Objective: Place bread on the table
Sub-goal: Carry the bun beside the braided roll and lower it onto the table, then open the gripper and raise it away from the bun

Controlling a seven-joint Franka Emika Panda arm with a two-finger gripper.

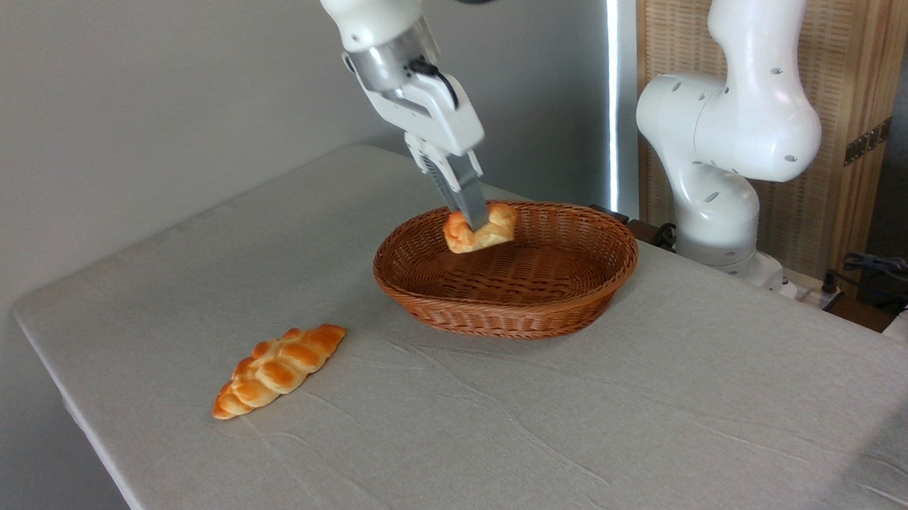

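orange-golden bread hangs pinched in the tool, seemingly lifted clear above the wicker basket; a braided loaf lies apart on the grey tabletop.

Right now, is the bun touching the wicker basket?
Apart. The camera view shows the bread, pinched in the gripper, hanging above the basket floor with bare weave visible beneath it.

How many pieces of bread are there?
2. A small round bun is held in the robot's hand above the wicker basket; a braided loaf lies on the table. None appear hidden.
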